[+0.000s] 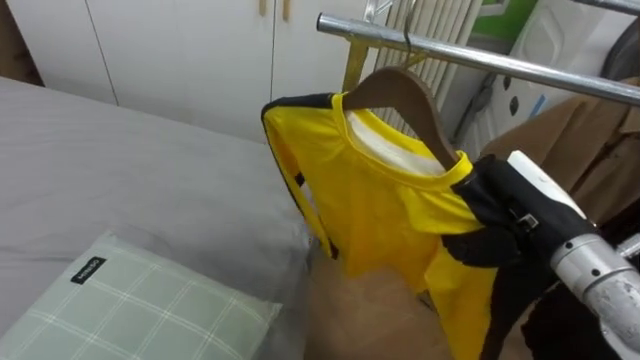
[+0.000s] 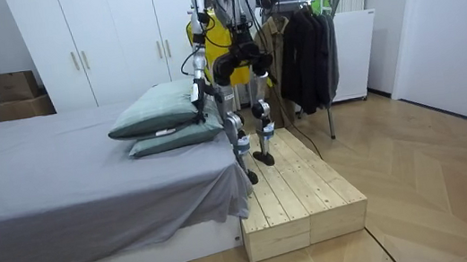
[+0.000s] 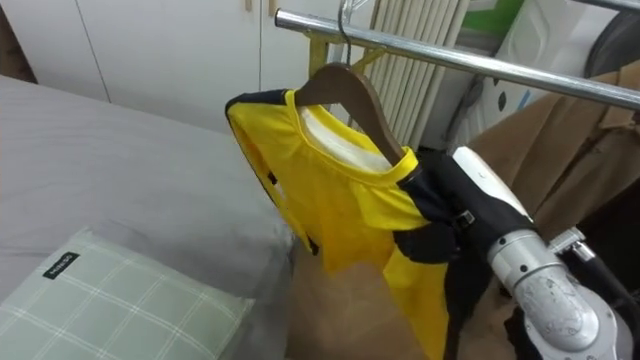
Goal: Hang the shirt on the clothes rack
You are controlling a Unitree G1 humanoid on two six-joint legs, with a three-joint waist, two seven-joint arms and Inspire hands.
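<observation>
A yellow shirt [image 1: 380,210] with black trim hangs on a brown wooden hanger [image 1: 400,95]. The hanger's hook is held up at the metal clothes rail [image 1: 480,58], not yet resting on it. My right hand [image 1: 495,205] comes in from the lower right and rests at the shirt's right shoulder, dark against the black sleeve cloth. In the room view I stand on a wooden platform [image 2: 301,194] between the bed and the rack, facing the rail. My left hand [image 2: 196,93] hangs low at my side near the pillows.
A grey bed [image 1: 120,160] lies to my left with a checked green pillow [image 1: 130,310] on it. Brown and dark coats [image 1: 585,130] hang further right on the rail. White wardrobe doors [image 1: 180,40] stand behind.
</observation>
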